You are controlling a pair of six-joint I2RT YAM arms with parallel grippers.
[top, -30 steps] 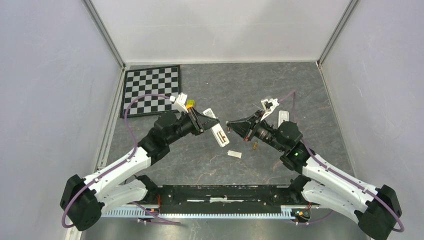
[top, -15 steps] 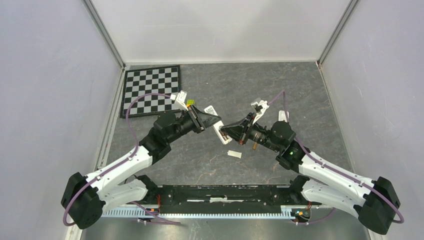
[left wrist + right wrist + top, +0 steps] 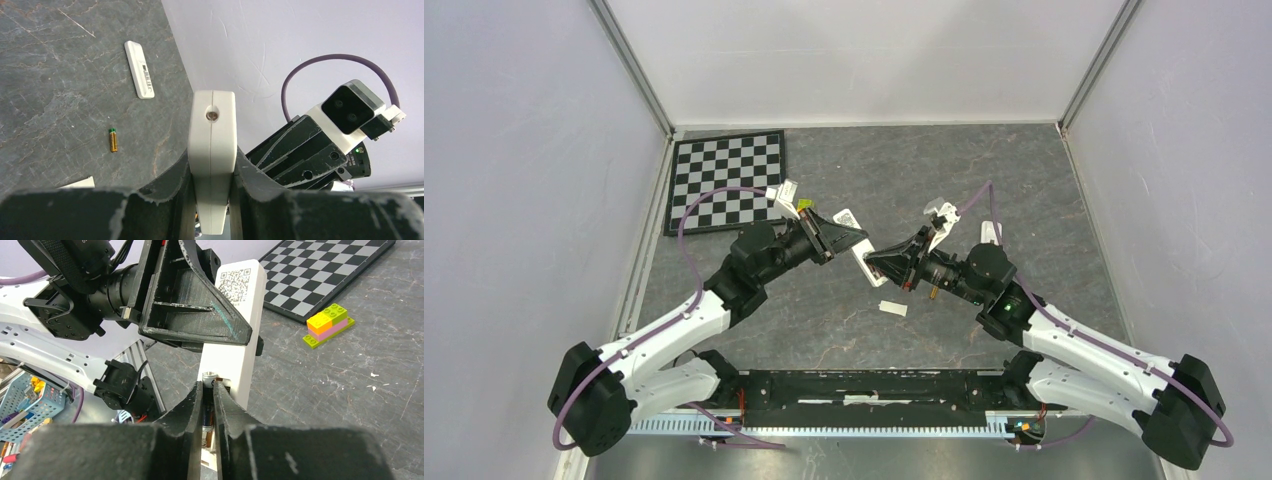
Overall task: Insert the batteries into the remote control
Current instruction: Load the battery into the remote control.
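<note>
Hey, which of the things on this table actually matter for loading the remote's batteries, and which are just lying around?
For the job:
- remote, held up off the table
- battery at the remote's open slot
- loose battery on the table
- small white piece, probably the battery cover

Lying about:
- second remote
- checkerboard
- toy brick stack

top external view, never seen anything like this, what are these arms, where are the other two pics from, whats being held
Two robot arms are bolted at the near edge of the table, and the top view looks down on them. The other two pictures come from a camera on each wrist. The left tool grips a white remote. The right tool holds a battery at the remote's open compartment. On the table lie a chessboard, a toy brick stack, a spare battery and a slim white piece.
</note>
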